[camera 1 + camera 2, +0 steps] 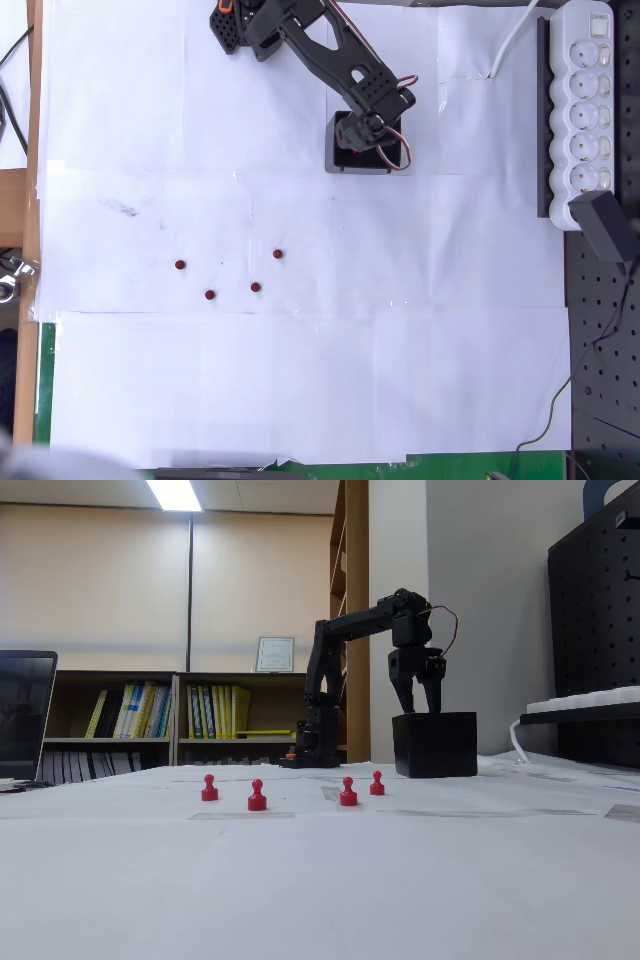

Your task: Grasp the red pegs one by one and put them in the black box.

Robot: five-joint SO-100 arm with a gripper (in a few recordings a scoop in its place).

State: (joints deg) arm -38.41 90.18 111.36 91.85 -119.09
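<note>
Poised directly over the black box [434, 744], the end effector [421, 706] has its fingers parted a little with nothing visibly between them. Well away from it on the white-papered tabletop [400, 350] lie four red pegs [255, 287] in a loose cluster, so I judge half the job remains; the box's contents can't be made out

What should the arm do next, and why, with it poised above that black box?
Probably lift away from the black box and swing toward the nearest red peg. The gripper hangs just above the box with its fingers apart and nothing visible between them, while four red pegs stand on the white paper.
</note>
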